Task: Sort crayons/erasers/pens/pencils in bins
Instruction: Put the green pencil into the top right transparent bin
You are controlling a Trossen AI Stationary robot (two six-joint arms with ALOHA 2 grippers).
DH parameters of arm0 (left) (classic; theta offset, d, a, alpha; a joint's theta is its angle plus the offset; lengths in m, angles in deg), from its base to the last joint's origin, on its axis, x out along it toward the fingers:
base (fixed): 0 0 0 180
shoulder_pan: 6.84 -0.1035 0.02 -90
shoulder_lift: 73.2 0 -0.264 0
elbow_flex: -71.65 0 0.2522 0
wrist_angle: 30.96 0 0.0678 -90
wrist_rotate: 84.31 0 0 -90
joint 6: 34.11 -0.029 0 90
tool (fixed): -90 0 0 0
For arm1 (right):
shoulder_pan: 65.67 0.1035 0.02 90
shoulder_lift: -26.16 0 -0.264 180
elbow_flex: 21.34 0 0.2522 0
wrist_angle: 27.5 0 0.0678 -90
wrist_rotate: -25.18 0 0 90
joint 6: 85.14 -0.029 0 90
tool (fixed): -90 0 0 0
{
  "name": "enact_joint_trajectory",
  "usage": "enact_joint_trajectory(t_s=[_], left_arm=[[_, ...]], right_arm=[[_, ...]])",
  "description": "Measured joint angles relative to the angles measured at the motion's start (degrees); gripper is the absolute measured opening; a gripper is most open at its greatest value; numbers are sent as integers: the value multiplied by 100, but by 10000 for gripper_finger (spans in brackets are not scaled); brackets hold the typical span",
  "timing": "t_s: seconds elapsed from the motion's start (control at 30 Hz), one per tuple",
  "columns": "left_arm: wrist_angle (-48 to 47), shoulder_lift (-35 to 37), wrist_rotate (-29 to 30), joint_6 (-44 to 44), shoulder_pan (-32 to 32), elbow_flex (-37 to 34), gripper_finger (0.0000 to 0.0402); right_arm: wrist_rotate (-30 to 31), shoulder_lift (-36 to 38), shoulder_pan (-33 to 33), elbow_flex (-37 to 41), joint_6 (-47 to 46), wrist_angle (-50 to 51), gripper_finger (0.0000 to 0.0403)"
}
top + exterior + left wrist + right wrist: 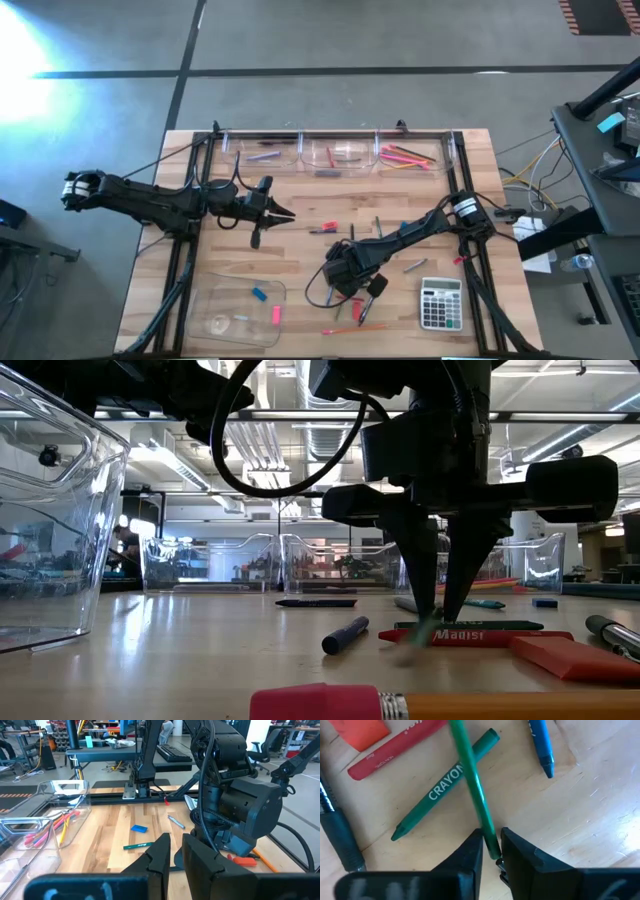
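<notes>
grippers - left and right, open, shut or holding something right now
Left gripper: shut, empty, hanging above the table.
Right gripper: shut on a thin green pencil lying across the green crayon.

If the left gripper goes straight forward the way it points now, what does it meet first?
Probably the green crayon on the table, just ahead of the left gripper. Past it lies a blue eraser. The right arm stands slightly to one side; depth is uncertain.

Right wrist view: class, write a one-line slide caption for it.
Right tool pinches a thin green pencil lying across a green crayon, beside red and blue crayons.
</notes>
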Motion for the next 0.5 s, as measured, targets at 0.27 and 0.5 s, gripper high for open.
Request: enact_joint_trajectory(t_s=[0.27, 0.5], left_arm=[[-126, -2, 2, -4, -4, -4, 34], [-131, -2, 1, -3, -2, -7, 34]], right_arm=[[40, 0, -4, 0, 35, 17, 23], [32, 45, -4, 8, 51, 307, 17]])
